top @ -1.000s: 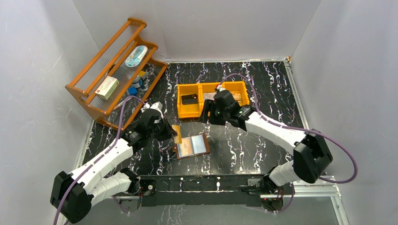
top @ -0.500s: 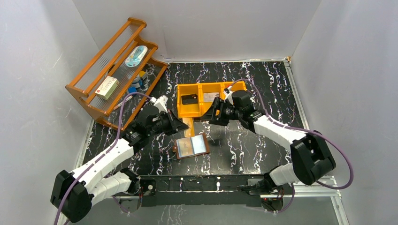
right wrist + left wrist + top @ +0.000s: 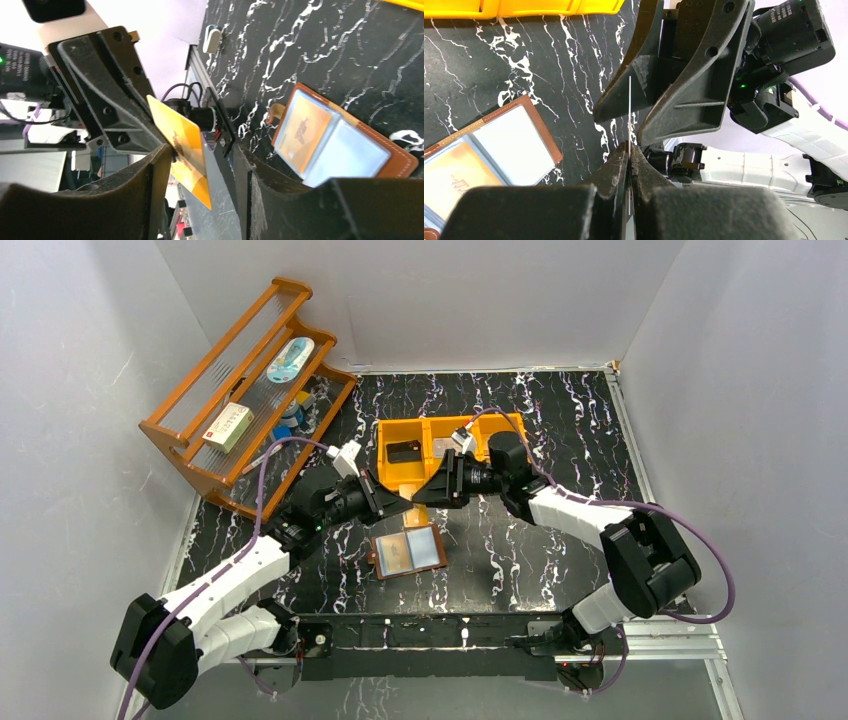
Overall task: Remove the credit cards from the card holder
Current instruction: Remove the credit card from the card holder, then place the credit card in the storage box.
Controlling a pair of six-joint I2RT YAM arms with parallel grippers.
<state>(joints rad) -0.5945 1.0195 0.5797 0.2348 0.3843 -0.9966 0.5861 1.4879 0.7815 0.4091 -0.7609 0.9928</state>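
I have the left gripper [image 3: 629, 148] clamped tight on a thin tan-orange plastic credit card [image 3: 181, 137], holding it up off the black white-veined table top [image 3: 560, 420]. It sits just in front of the orange three-compartment plastic bin [image 3: 497, 423]. In the left wrist view the card shows edge-on as a pale line rising from between the pinched fingers.

The right gripper [image 3: 200, 167] faces the left one head-on. Its jaws stand apart, one on each side of the card's free end. One finger lies very close to the card face, but I cannot tell whether it touches. Only the left gripper clearly grips the card.

The brown leather folding card holder [image 3: 408, 552] lies open and flat on the table, just nearer the arm bases than the two grippers, and nothing is touching it. Its shiny pale-blue pockets face up, and another tan card [image 3: 300, 125] shows inside one of them.

A black card [image 3: 403, 451] lies in the bin's left compartment.

Off to the left stands an orange-brown wooden rack [image 3: 180, 405]. A white-and-red box [image 3: 228, 426] rests on its shelf, well apart from the arms.
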